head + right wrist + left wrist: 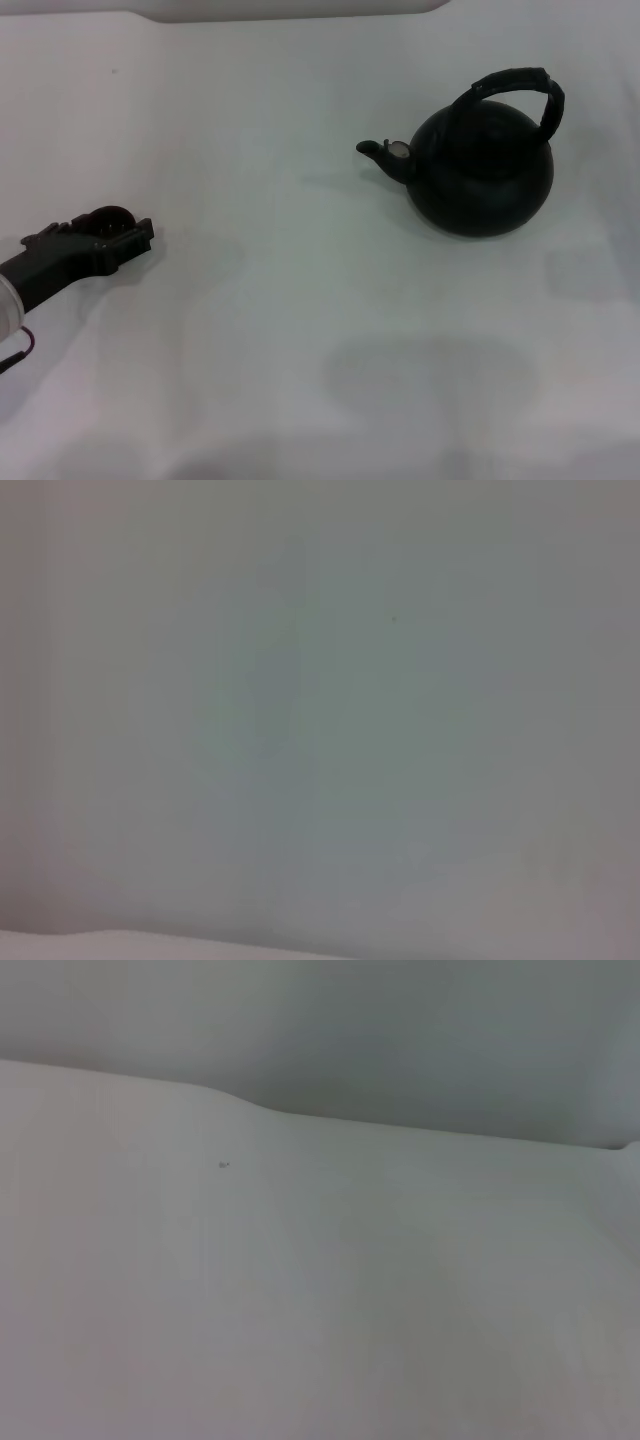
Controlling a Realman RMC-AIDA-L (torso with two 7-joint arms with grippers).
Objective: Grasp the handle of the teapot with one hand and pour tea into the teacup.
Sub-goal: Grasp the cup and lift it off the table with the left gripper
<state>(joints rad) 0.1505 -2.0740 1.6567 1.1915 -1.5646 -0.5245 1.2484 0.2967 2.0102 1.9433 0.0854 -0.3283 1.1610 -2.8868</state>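
Note:
The black teapot (480, 170) stands upright on the white table at the right in the head view. Its short spout (380, 152), with a pale round cap, points left. The thick black arched handle (520, 90) stands up over its top. My left gripper (130, 238) lies low over the table at the far left, far from the teapot. A small round dark teacup (110, 215) sits just behind the gripper's tip, partly hidden by it. Whether they touch cannot be told. The right gripper is out of view. Both wrist views show only bare white surface.
The white table (300, 330) stretches between the left gripper and the teapot. Its far edge (290, 15) runs along the top of the head view. The left wrist view shows the table's far edge (300, 1115) against a grey background.

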